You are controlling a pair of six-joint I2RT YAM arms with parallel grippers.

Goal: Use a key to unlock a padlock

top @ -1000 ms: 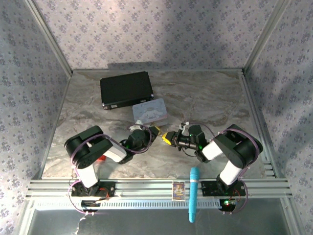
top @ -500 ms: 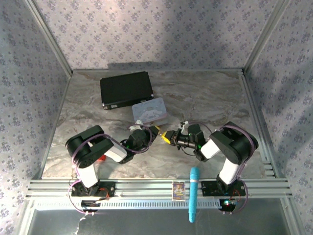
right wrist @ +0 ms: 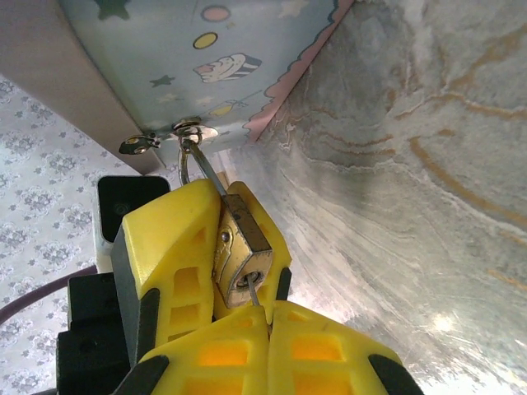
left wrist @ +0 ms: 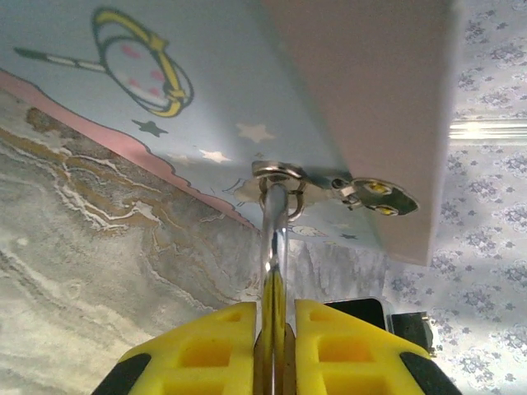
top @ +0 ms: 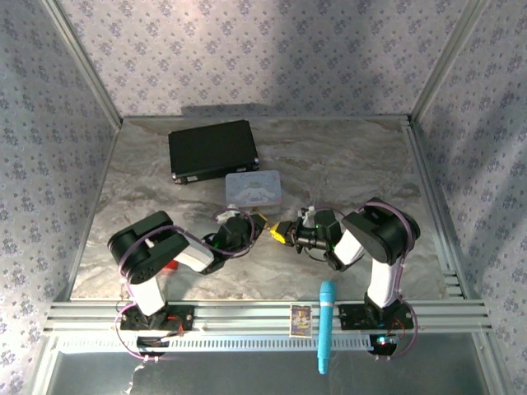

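Note:
The brass padlock (right wrist: 240, 247) hangs by its thin shackle (left wrist: 274, 222) from the hasp ring (right wrist: 191, 130) of the pastel cartoon tin (top: 254, 188). My left gripper (left wrist: 274, 317) is shut on the padlock's body, and its yellow fingers (right wrist: 165, 239) flank the lock in the right wrist view. The thin silvery key (right wrist: 253, 294) sticks into the keyhole in the lock's underside. My right gripper (right wrist: 268, 311) is shut on the key's other end. In the top view the left gripper (top: 265, 224) and right gripper (top: 278, 232) meet tip to tip just in front of the tin.
A black case (top: 212, 150) lies behind the tin at the back left. A small red block (top: 169, 266) sits by the left arm. A blue tool (top: 327, 325) and a small card (top: 301, 319) rest on the front rail. Patterned walls enclose the table.
The right arm's elbow has swung left towards the middle while its gripper stays at the lock. The tin has turned slightly squarer. Both grips are unchanged.

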